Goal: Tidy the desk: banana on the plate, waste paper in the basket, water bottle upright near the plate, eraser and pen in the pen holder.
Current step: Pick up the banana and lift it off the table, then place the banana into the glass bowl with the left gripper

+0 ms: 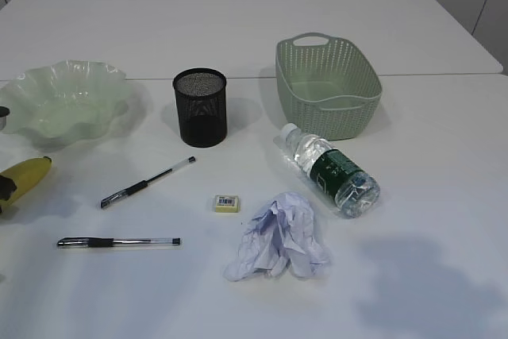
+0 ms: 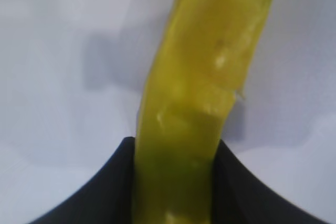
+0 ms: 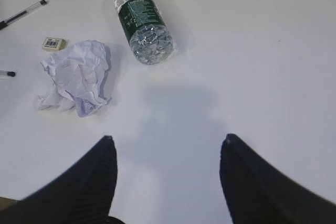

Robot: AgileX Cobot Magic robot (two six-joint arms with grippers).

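From the exterior view I see the white worktop with the banana at the far left edge, lying just below the pale green wavy plate and apart from it; a dark bit of the left claw touches the banana's near end; the black mesh pen holder stands upright between the plate and the green basket; the water bottle lies on its side just in front of the basket, cap toward the basket; the crumpled waste paper sits below the bottle, with the small yellow eraser just to its left; one pen lies slanted below the holder, and a second pen lies flat nearer the front edge.

On my left wrist view the claw's dark fingers stand on both sides of the banana and press against it, so I read it as gripping the fruit.

On my right wrist view the right claw hangs wide apart over bare worktop, holding nothing; the bottle, the paper and the eraser lie beyond it.
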